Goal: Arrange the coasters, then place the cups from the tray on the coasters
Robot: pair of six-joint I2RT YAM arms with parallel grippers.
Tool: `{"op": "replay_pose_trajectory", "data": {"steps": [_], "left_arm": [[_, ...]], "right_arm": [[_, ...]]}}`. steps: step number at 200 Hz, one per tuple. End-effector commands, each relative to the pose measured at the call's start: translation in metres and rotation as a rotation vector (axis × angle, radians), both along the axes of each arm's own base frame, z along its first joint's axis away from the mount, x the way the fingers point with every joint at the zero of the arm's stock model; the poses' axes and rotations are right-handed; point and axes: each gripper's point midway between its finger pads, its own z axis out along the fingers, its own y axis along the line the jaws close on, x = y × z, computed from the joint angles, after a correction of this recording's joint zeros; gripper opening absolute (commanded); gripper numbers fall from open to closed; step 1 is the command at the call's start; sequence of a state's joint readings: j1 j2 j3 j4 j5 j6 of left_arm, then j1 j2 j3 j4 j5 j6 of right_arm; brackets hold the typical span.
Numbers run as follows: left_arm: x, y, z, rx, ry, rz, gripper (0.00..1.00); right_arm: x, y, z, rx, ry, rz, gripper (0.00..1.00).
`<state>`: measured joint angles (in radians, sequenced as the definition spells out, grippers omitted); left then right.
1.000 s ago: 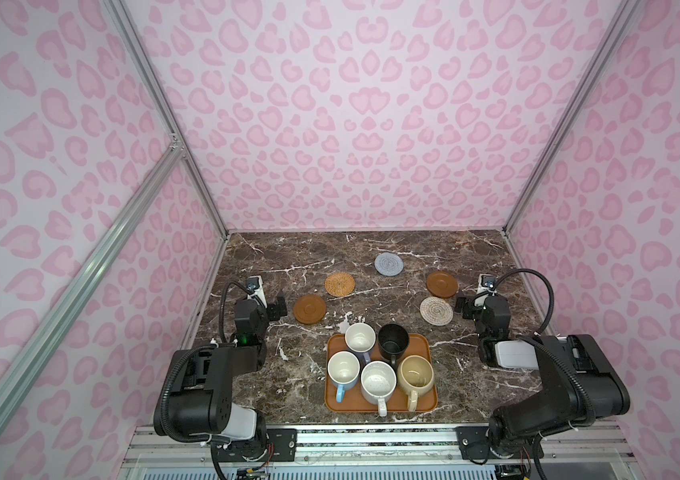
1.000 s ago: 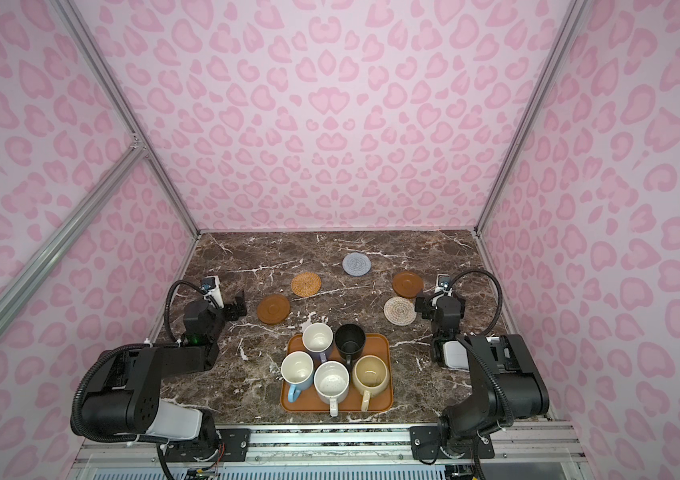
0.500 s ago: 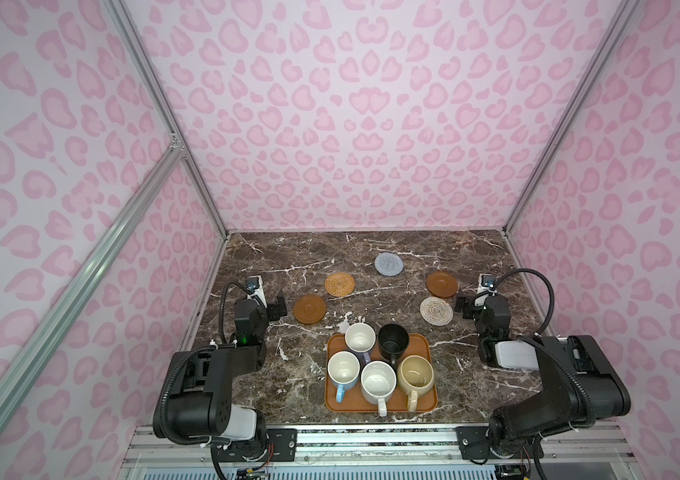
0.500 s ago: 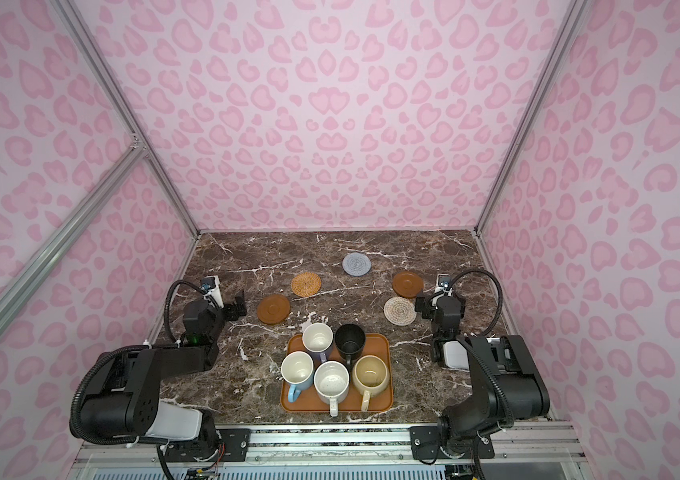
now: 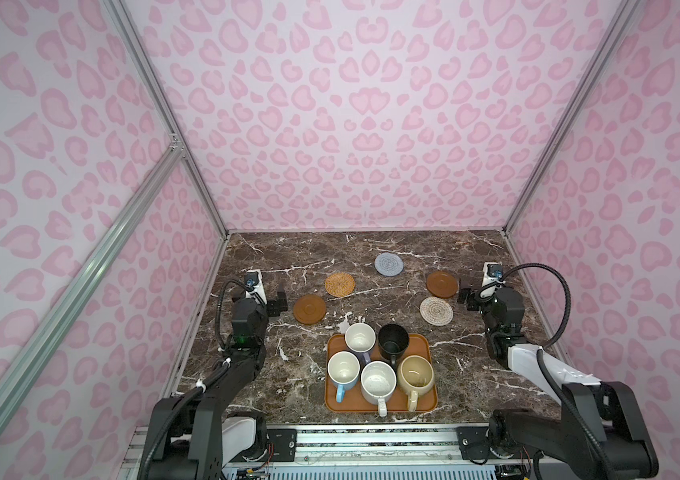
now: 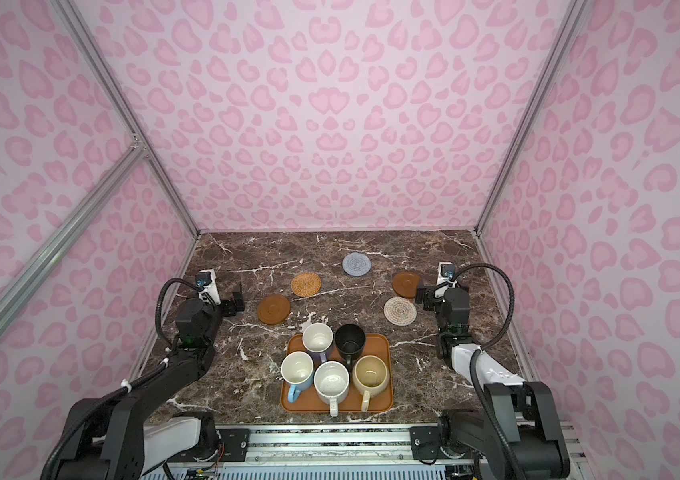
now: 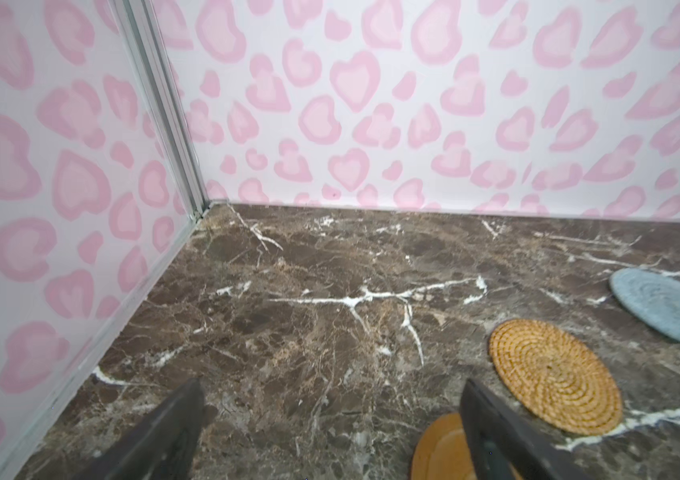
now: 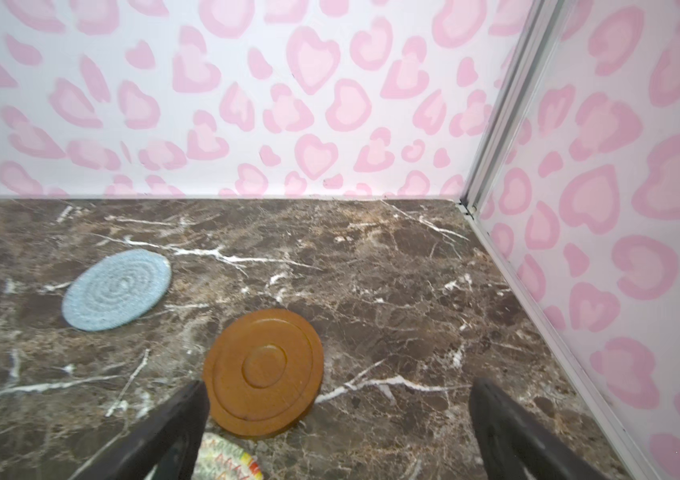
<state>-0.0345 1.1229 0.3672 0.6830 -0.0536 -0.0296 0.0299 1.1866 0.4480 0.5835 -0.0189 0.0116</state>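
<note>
The left gripper (image 7: 332, 386) is held well above the table (image 7: 330, 291), its jaws spread wide with nothing between them. The left brown coaster (image 5: 309, 309) lies just beside it, and in the left wrist view its edge is overlapped by one finger (image 7: 496, 436). The right gripper (image 8: 338, 386) is likewise spread wide and empty. The right brown coaster (image 8: 263, 372) lies flat just past one finger (image 8: 172, 436), and an edge of the cream coaster (image 8: 226, 459) is seen beneath that finger.

Farther out, the orange coaster (image 5: 340, 284) and the grey-blue coaster (image 5: 388, 264) are laid flat and apart. The five discs are spread in a loose arc, with the grey-blue one farthest back.

The tray (image 5: 357, 405) is set before the arc, square to the table's edges. All five mugs are stood upright on it, close together. The lavender mug (image 5: 359, 337) and black mug (image 5: 393, 338) are at the back. The blue mug (image 5: 343, 368), speckled mug (image 5: 378, 380) and beige mug (image 5: 415, 374) are in front, and their handles are pointed toward the near edge.
</note>
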Motion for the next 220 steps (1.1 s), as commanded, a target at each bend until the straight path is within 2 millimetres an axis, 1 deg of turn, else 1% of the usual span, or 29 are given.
{"op": "replay_pose_trajectory", "data": {"steps": [1,11,17,22,27,33,43,51,57,67,73,79,85,88,92,94,98,105,121,133,142,170,185,208,220], "left_arm": [[-0.010,-0.028,0.027,-0.055,-0.053,-0.157,0.97],[-0.018,-0.039,0.045,-0.082,-0.120,-0.214,0.97],[-0.022,-0.033,0.050,-0.152,-0.136,-0.172,0.97],[-0.023,-0.023,0.049,-0.245,-0.126,-0.100,0.97],[-0.025,-0.014,0.050,-0.300,-0.122,-0.040,0.97],[-0.029,-0.013,0.055,-0.320,-0.141,-0.038,0.97],[-0.037,-0.018,0.066,-0.331,-0.196,-0.077,0.97],[-0.043,-0.017,0.071,-0.383,-0.222,-0.075,0.97],[-0.046,-0.013,0.071,-0.443,-0.216,-0.048,0.97],[-0.050,-0.005,0.069,-0.537,-0.180,0.011,0.97],[-0.052,-0.001,0.068,-0.580,-0.146,0.053,0.96],[-0.055,0.003,0.064,-0.618,-0.096,0.094,0.96],[-0.055,0.005,0.066,-0.632,-0.077,0.118,0.96],[-0.056,0.006,0.065,-0.637,-0.067,0.123,0.96],[-0.055,0.005,0.066,-0.637,-0.061,0.122,0.96],[-0.055,0.005,0.062,-0.633,-0.036,0.127,0.96],[-0.055,0.003,0.059,-0.634,-0.014,0.122,0.96],[-0.053,-0.004,0.058,-0.641,0.017,0.095,0.96],[-0.048,-0.026,0.055,-0.665,0.081,-0.015,0.96],[-0.046,-0.036,0.050,-0.700,0.118,-0.056,0.96],[-0.043,-0.039,0.046,-0.706,0.145,-0.058,0.96],[-0.042,-0.045,0.028,-0.641,0.255,-0.014,0.97],[-0.041,-0.051,0.017,-0.614,0.316,-0.018,0.97],[-0.038,-0.063,-0.006,-0.566,0.445,-0.011,0.99],[-0.036,-0.064,-0.020,-0.512,0.516,0.031,0.99]], "right_arm": [[-0.011,0.015,0.017,0.148,0.017,0.056,0.99],[-0.015,0.016,0.033,0.241,0.005,0.040,0.99],[-0.019,0.019,0.042,0.266,0.003,0.056,0.99],[-0.021,0.023,0.049,0.266,0.003,0.083,0.99],[-0.024,0.027,0.055,0.268,-0.002,0.102,0.99],[-0.027,0.029,0.062,0.275,-0.012,0.111,0.99],[-0.031,0.027,0.067,0.298,-0.025,0.098,0.99],[-0.035,0.018,0.066,0.363,-0.025,0.030,0.99],[-0.040,0.011,0.058,0.418,-0.006,-0.027,0.99],[-0.048,0.008,0.050,0.464,0.003,-0.052,0.99],[-0.053,0.006,0.047,0.509,-0.032,-0.068,0.99],[-0.055,0.004,0.049,0.544,-0.083,-0.071,0.99],[-0.058,0.010,0.052,0.554,-0.118,-0.025,0.98],[-0.059,0.016,0.055,0.546,-0.125,0.021,0.99],[-0.060,0.020,0.057,0.540,-0.124,0.046,0.99],[-0.060,0.023,0.057,0.540,-0.120,0.060,0.99],[-0.060,0.027,0.057,0.543,-0.109,0.078,0.99],[-0.059,0.031,0.056,0.550,-0.083,0.091,0.99],[-0.056,0.044,0.052,0.530,-0.015,0.145,0.99],[-0.052,0.053,0.049,0.503,0.025,0.169,0.99],[-0.050,0.059,0.047,0.481,0.051,0.173,0.99],[-0.045,0.087,0.044,0.395,0.121,0.222,0.99],[-0.041,0.107,0.042,0.347,0.151,0.268,0.99],[-0.035,0.137,0.040,0.289,0.216,0.333,0.99],[-0.030,0.152,0.039,0.262,0.254,0.368,0.99]]}}
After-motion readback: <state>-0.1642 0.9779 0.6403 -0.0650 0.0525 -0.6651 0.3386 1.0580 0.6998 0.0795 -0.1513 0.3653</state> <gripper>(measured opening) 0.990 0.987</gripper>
